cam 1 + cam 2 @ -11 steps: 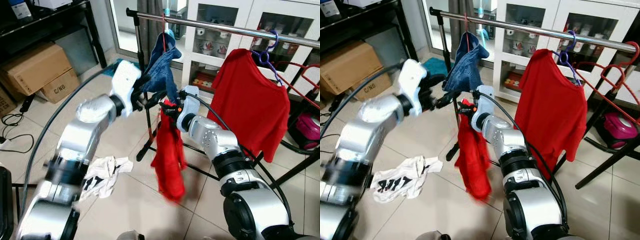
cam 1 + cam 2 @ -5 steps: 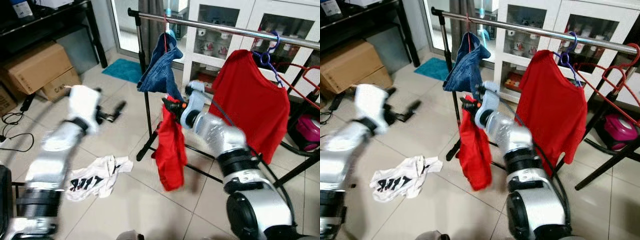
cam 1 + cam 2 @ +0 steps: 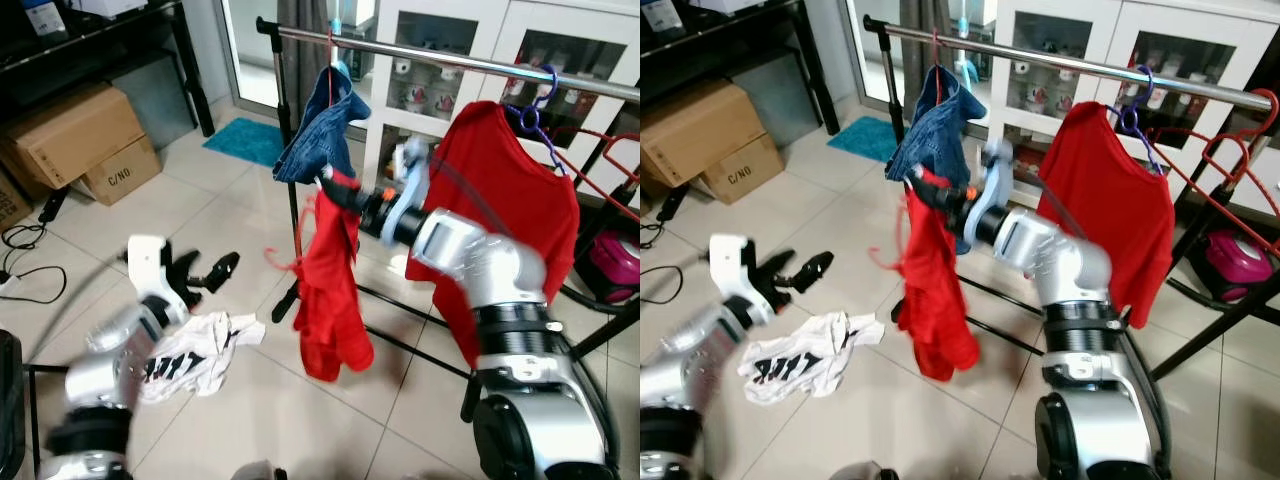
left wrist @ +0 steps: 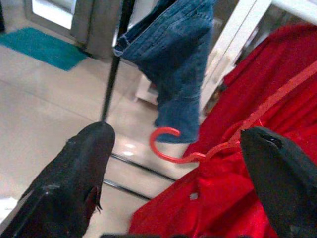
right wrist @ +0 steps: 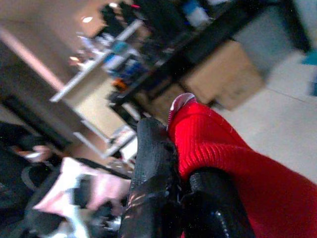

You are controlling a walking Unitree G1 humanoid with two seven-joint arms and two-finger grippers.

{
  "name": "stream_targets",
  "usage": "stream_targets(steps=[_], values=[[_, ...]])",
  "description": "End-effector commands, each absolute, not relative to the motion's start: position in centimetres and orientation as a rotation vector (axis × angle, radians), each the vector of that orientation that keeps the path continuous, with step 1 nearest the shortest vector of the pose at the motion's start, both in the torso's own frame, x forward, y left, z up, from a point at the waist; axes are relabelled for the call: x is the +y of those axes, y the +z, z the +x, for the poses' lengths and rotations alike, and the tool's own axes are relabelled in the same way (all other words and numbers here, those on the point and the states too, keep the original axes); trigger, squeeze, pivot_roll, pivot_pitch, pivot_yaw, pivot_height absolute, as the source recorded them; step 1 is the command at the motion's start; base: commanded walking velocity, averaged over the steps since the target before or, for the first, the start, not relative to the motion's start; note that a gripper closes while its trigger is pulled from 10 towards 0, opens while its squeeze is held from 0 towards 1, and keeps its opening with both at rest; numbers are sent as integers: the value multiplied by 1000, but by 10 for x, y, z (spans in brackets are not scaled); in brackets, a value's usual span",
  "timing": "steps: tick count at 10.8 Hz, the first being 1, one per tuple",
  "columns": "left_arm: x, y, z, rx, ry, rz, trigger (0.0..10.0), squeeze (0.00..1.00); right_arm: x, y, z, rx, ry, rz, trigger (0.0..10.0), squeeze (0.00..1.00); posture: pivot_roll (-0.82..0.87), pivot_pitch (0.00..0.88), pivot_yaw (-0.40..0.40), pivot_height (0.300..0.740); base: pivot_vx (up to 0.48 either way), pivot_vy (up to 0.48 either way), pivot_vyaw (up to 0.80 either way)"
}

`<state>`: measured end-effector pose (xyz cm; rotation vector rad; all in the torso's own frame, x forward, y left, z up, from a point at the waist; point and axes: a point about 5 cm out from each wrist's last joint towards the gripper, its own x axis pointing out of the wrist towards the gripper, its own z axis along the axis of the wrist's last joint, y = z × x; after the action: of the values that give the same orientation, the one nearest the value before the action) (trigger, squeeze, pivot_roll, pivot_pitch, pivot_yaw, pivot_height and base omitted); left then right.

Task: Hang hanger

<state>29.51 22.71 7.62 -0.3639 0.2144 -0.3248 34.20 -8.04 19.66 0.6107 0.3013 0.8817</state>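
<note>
A red garment (image 3: 328, 290) on a thin red hanger dangles from my right gripper (image 3: 336, 188), which is shut on the cloth at its top. It hangs just below the blue jeans (image 3: 322, 128) on the steel rail (image 3: 450, 58). In the right wrist view the black fingers (image 5: 153, 163) pinch red fabric (image 5: 213, 144). The hanger's hook (image 4: 167, 149) sticks out sideways and shows between my left gripper's fingers. My left gripper (image 3: 200, 268) is open, low on the left above the floor, apart from the garment.
A red shirt (image 3: 515, 200) on a purple hanger hangs further right on the rail, with bare red hangers (image 3: 610, 150) beyond it. A white cloth (image 3: 195, 350) lies on the tiles. Cardboard boxes (image 3: 75, 135) stand at the left, and the rack's black post (image 3: 290, 200) is behind the garment.
My left arm came away from the garment and dropped low to the left. My right arm swung up and right, carrying the red garment closer under the rail.
</note>
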Motion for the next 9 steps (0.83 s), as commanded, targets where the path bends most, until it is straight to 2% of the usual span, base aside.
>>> stream_targets(steps=[1,2,4,7,9], values=[[230,71,299,188,-277,-499,10000,0,-78,213,332,264,976,663,0,0,-82,0,49,740,0,0,0],[232,64,300,181,-233,-536,10000,0,-79,218,328,258,1007,683,0,0,-86,0,49,740,0,0,0],[222,59,302,163,-289,-590,10000,0,-80,231,319,249,1067,720,0,0,-98,0,44,740,0,0,0],[215,55,307,129,-297,-801,10000,0,-83,241,306,248,1131,726,0,0,-115,0,36,740,0,0,0],[211,50,308,147,-283,-880,10000,0,-83,251,302,225,1174,729,0,0,-122,0,33,740,0,0,0]])
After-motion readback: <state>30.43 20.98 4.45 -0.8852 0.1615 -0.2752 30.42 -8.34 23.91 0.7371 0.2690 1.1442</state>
